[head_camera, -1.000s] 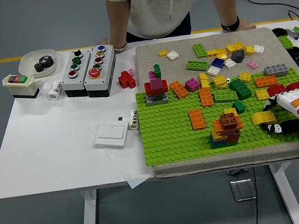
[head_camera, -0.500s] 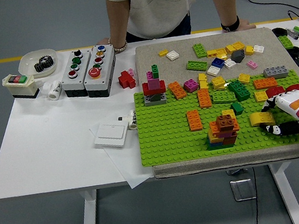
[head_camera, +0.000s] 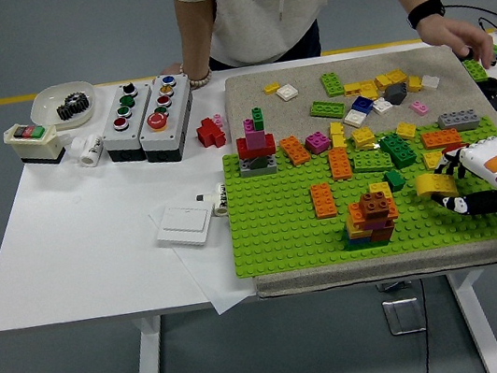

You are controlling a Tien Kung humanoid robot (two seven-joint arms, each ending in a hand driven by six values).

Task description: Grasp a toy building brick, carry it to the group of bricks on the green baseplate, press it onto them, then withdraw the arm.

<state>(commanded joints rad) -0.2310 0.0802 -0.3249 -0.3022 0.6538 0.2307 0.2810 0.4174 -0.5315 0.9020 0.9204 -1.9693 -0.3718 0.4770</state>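
Observation:
My right hand comes in from the right edge, its black fingers and thumb curled around a yellow brick just above the right part of the green baseplate. The group of bricks, an orange, yellow and brown stack, stands on the baseplate a short way left of the hand. The left arm is out of sight.
A red, pink and green tower and flat orange bricks sit on the baseplate. Loose bricks cover the grey mat behind. Button boxes, a bowl and a white switch plate lie left. A person's hand reaches over the far right.
The yellow brick has risen slightly in my right hand. The baseplate slid a little left. The person's hand left the table's far edge and reached toward the far right.

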